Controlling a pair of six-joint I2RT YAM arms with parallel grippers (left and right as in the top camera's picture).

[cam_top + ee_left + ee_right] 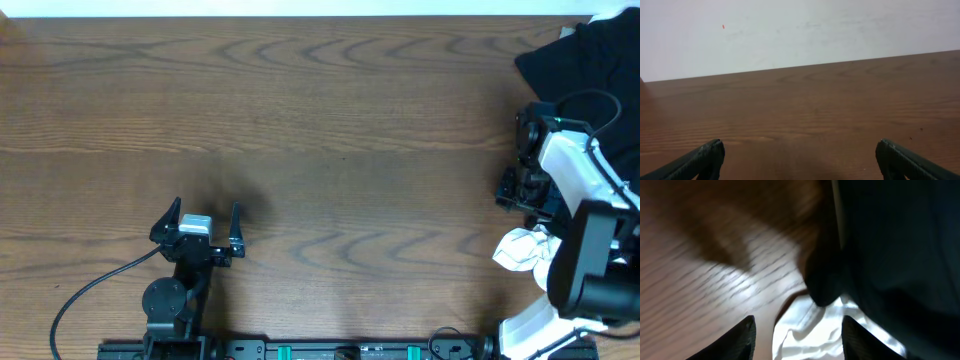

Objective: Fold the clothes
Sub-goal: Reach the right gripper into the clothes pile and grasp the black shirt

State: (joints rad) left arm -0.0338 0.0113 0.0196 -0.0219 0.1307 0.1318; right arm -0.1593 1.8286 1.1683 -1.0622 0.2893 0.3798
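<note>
The clothes (590, 55), a black soft garment, lie bunched at the table's far right corner. In the right wrist view dark cloth (900, 245) fills the upper right, and a fold of it hangs down over a crumpled white cloth (810, 335). My right gripper (797, 322) stands open, with the white cloth between its fingertips and a gap on the left side. The right arm (565, 170) reaches along the right edge, just below the black garment. My left gripper (206, 207) rests wide open near the front left, holding nothing, with bare wood between its fingers (707, 157).
A crumpled white cloth (525, 250) lies at the right edge beside the right gripper. The brown wooden table (330, 120) stretches between the two arms. A black cable (90, 285) loops from the left arm. A pale wall (800, 30) stands behind the table.
</note>
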